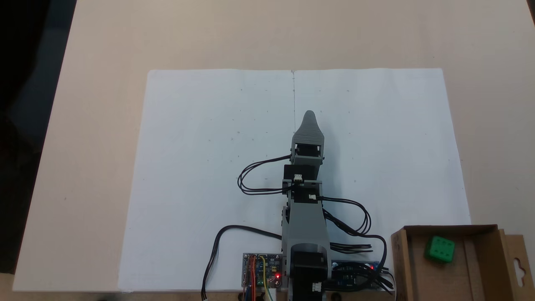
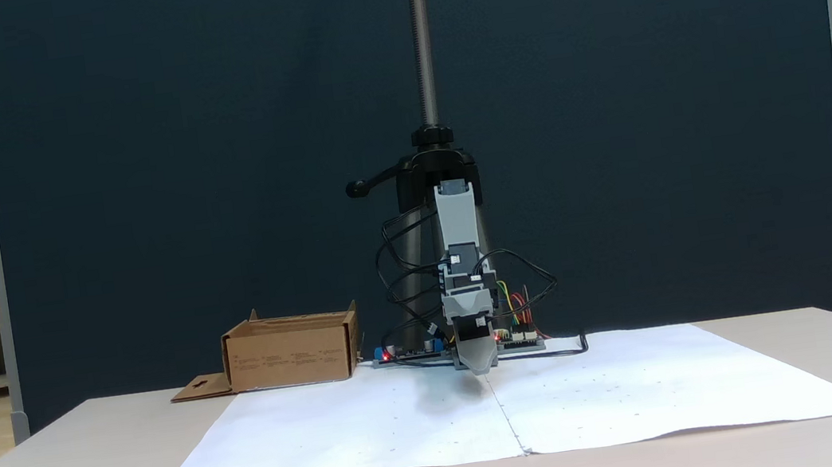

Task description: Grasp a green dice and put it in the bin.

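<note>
The green dice (image 1: pixel 439 249) lies inside the brown cardboard bin (image 1: pixel 480 271) at the bottom right of a fixed view, near the bin's far wall. In another fixed view the bin (image 2: pixel 291 354) stands left of the arm's base and its walls hide the dice. My gripper (image 1: pixel 309 115) stretches out over the middle of the white paper, far from the bin, with nothing seen in it. Its tip (image 2: pixel 482 368) hangs just above the paper. Only one grey jaw shows, so the gap between the jaws is hidden.
A large white paper sheet (image 1: pixel 209 167) covers the beige table. The bin's flap (image 1: pixel 518 263) with a hang-hole sticks out sideways. Circuit boards (image 1: pixel 261 276) and black cables (image 1: pixel 355 225) crowd the arm's base. A dark partition (image 2: pixel 136 182) stands behind the table.
</note>
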### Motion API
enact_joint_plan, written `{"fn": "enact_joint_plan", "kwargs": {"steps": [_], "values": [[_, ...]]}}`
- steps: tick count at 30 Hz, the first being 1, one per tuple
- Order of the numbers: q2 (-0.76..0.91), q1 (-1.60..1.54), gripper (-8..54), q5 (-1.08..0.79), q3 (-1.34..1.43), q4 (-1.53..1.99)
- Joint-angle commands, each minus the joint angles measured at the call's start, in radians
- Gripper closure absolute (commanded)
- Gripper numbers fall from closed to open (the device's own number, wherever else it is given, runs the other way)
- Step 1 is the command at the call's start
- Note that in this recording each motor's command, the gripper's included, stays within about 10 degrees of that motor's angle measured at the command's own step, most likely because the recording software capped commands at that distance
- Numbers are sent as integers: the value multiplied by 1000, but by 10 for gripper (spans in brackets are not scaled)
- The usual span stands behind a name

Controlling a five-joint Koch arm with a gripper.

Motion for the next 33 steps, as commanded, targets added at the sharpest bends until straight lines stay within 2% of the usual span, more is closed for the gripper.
{"fn": "enact_joint_plan", "kwargs": {"steps": [1, 19, 33], "values": [[129, 18, 8, 31, 52, -141], [123, 94, -16, 20, 83, -366], [121, 34, 12, -63, 83, -394]]}}
